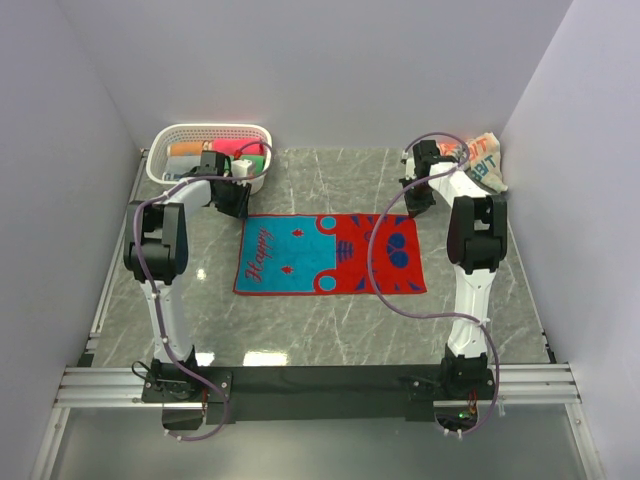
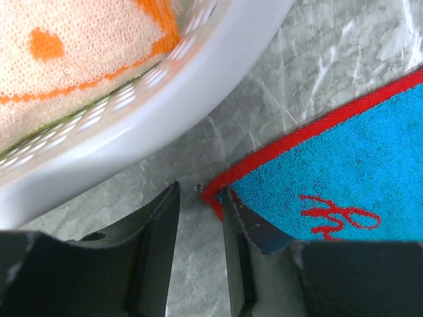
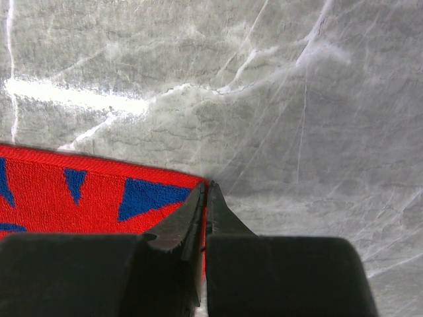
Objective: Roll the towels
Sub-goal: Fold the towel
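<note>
A red and blue towel (image 1: 330,254) lies flat in the middle of the table. My left gripper (image 1: 235,203) is at its far left corner. In the left wrist view the gripper (image 2: 198,195) is open with a narrow gap, and the red-edged corner (image 2: 213,191) lies between the tips, with the right finger (image 2: 238,224) resting on the blue cloth (image 2: 357,152). My right gripper (image 1: 418,200) is at the far right corner. In the right wrist view it (image 3: 206,191) is shut on the towel's red edge (image 3: 66,191).
A white basket (image 1: 170,172) with rolled towels stands at the back left, close behind my left gripper; its wall (image 2: 165,112) and a cream and orange roll (image 2: 79,53) show in the left wrist view. A crumpled towel (image 1: 482,160) lies at the back right.
</note>
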Controlling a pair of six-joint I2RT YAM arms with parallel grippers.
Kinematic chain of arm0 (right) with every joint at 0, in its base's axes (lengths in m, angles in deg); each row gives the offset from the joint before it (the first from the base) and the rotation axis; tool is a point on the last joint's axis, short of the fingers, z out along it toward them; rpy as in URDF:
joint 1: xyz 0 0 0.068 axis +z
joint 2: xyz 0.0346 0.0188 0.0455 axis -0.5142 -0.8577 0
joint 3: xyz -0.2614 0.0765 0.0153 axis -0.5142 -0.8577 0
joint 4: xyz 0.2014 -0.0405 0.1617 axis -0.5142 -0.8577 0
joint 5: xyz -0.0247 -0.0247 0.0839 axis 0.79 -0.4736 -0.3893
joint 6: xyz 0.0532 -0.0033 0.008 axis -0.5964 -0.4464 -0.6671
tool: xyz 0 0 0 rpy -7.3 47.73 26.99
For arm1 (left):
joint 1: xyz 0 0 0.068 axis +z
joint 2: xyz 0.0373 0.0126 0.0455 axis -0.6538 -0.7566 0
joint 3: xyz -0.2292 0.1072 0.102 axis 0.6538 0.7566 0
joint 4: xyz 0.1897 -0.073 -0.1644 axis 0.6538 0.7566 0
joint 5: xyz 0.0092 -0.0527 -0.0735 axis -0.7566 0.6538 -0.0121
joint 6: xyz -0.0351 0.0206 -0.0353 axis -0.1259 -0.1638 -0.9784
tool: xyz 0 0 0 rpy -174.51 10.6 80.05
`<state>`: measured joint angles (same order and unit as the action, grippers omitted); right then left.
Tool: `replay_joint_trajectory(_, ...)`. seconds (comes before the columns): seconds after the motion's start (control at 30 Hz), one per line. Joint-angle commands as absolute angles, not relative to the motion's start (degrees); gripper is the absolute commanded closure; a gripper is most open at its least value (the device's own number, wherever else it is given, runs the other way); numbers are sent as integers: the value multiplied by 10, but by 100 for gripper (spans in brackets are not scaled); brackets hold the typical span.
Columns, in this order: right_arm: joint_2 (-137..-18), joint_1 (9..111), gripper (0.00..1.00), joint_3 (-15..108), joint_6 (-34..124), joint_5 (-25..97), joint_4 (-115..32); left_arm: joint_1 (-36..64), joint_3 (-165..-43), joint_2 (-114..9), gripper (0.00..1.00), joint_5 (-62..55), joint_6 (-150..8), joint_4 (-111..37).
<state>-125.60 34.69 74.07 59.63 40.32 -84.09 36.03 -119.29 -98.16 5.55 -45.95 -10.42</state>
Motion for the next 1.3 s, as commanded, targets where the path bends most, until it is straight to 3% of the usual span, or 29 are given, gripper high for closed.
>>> replay_joint_trajectory(0.0,-1236,346,100,740,598,396,-847,355,-1207,-993,62,60,-463,-114)
replay_joint_trajectory(0.2,-1241,346,100,751,597,394,-852,349,-1193,-985,72,66,-453,-105)
replay_joint_trajectory(0.3,-1239,345,100,751,598,391,-851,349,-1185,-980,84,69,-446,-97)
replay_joint_trajectory(0.37,-1233,346,100,748,598,388,-849,349,-1183,-973,98,73,-444,-94)
replay_joint_trajectory(0.4,-1232,345,100,746,598,388,-848,349,-1182,-970,99,73,-445,-95)
replay_joint_trajectory(0.87,-1149,321,100,753,621,337,-870,380,-1196,-879,99,144,-422,-74)
replay_joint_trajectory(1.27,-1028,315,100,610,660,324,-862,407,-1122,-783,99,242,-286,58)
